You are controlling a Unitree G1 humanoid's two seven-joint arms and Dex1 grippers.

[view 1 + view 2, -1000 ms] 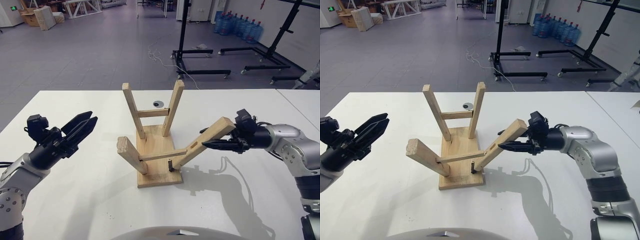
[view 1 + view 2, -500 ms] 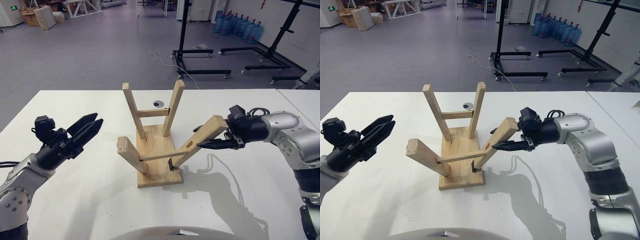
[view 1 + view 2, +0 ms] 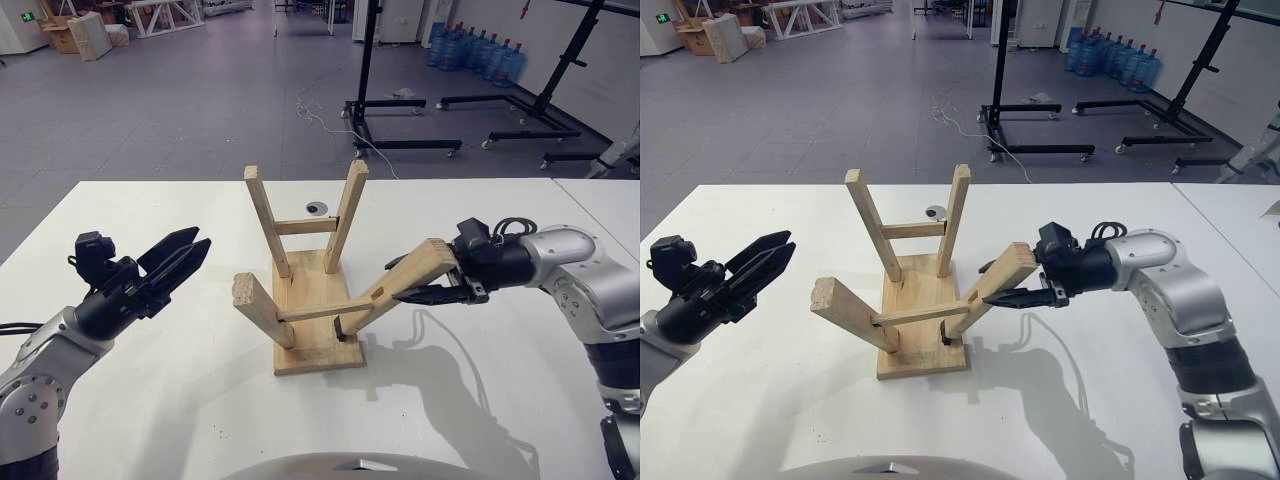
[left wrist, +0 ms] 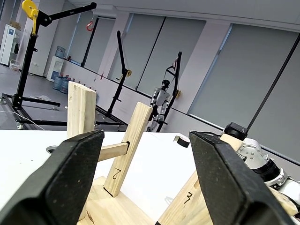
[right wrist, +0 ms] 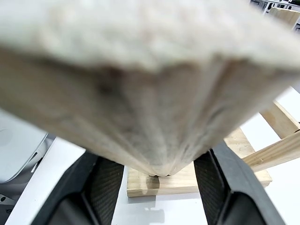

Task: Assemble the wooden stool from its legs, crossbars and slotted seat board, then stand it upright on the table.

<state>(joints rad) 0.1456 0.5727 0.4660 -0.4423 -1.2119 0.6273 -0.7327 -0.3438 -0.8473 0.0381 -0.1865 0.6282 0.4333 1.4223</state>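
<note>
You are holding your left arm low and forward, left gripper (image 3: 200, 238) spread wide, pointing inward. Your right arm is bending inward, right gripper (image 3: 408, 280) pinching a tilted leg (image 3: 375, 300) between both fingers.

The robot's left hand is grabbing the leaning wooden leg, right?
Not quite: it is the right hand that grabs the leaning wooden leg, as the left eye view shows. The left hand is open, touching nothing.
</note>
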